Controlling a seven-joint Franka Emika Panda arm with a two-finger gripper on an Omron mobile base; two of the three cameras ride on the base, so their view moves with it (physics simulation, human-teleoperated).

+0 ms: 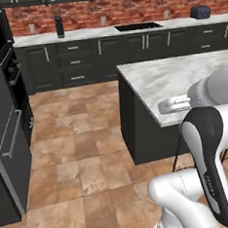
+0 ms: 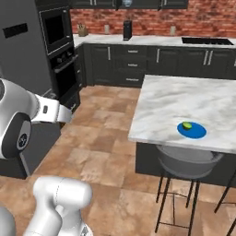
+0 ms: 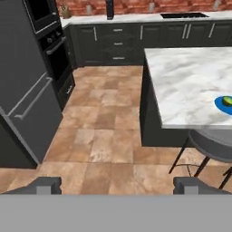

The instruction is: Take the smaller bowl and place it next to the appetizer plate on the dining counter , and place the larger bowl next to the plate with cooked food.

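Note:
The dining counter point(image 2: 184, 99) is the marble-topped island at the right point(image 1: 181, 76). Near its front edge lies the blue appetizer plate point(image 2: 191, 130) with a small green piece on it, also cut by the right edge of the hand view point(image 3: 225, 103). My gripper point(image 3: 118, 186) hangs in the air over the tiled floor, left of the island's corner, open and empty, its fingertips point(image 3: 45, 185) wide apart. Both bowls and the plate with cooked food are out of view.
A grey round stool point(image 2: 186, 161) stands under the island's front edge. A tall dark fridge point(image 3: 22, 99) and wall oven point(image 2: 57, 41) line the left side. The wall counter point(image 1: 104, 31) with dark cabinets runs along the brick back wall. Tiled floor point(image 1: 78, 133) lies between.

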